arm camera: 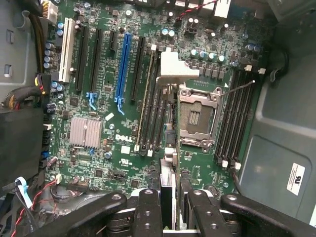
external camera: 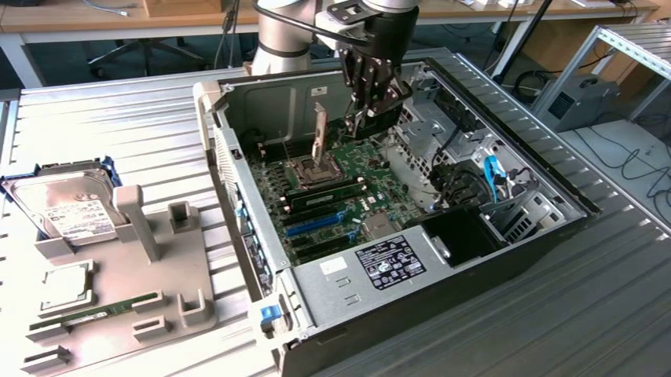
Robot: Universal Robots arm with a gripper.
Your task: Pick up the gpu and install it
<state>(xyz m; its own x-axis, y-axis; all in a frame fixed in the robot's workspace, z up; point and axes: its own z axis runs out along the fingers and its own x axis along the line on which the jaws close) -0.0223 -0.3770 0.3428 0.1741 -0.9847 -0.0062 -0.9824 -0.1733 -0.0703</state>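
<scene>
One gripper (external camera: 369,110) (arm camera: 170,207) hangs inside the open PC case (external camera: 314,338), fingers (arm camera: 148,212) pointing down and clamped on the gpu (arm camera: 168,185). In the wrist view the card shows edge-on as a slim dark strip between the pads, with a silvery metal piece at its far end. It is off the board, held above the motherboard (external camera: 346,184) (arm camera: 108,98) and not seated in any slot. In the exterior view the card is hard to tell apart from the dark fingers. Near the gripper sits the bare CPU socket (external camera: 314,169) (arm camera: 195,116), its metal load plate (external camera: 320,129) (arm camera: 177,66) lying flat around it. Black memory slots (arm camera: 237,118) flank the socket on both sides. Further across the board are a long blue expansion slot (arm camera: 123,69), black slots next to it, a white slot (arm camera: 66,49) and a small silver heatsink (arm camera: 85,132). A labelled metal box (external camera: 383,263) fills the near corner of the case, with a blue cable (external camera: 491,177) on the exterior view's right. Outside the case, on the exterior view's left, a grey holder tray (external camera: 168,283) lies on the ribbed metal table (external camera: 587,314). It carries a silver hard drive (external camera: 68,208) with a blue frame, a square processor chip (external camera: 65,287) and a thin green memory stick (external camera: 94,314).
</scene>
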